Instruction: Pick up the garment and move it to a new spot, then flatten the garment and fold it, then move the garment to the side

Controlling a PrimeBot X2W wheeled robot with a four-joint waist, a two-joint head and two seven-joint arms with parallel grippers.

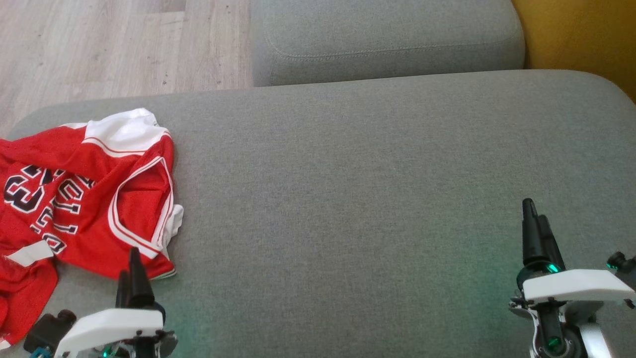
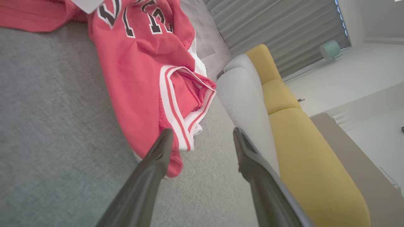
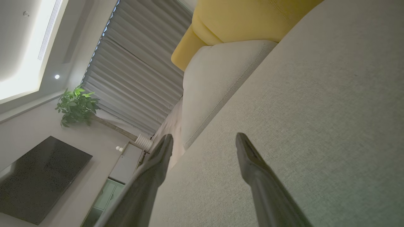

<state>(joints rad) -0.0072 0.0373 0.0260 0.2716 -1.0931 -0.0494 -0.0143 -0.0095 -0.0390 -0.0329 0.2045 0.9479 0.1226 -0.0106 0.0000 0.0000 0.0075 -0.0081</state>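
Note:
The garment [image 1: 84, 194] is a red jersey with white trim and black lettering, lying crumpled at the left end of a grey sofa seat [image 1: 377, 199]. My left gripper [image 1: 133, 266] hovers open just in front of the jersey's near hem. In the left wrist view the garment [image 2: 142, 69] lies ahead and to the left of my left gripper [image 2: 202, 134], its striped hem close to the left finger. My right gripper [image 1: 534, 221] is open over bare cushion at the lower right, far from the jersey. The right wrist view has my right gripper [image 3: 204, 138] open with nothing between its fingers.
A second grey cushion [image 1: 387, 40] lies behind the seat, with a yellow cushion [image 1: 581, 35] at the far right. Wooden floor [image 1: 99, 44] shows beyond the seat's left rear edge. The seat between my two grippers is bare fabric.

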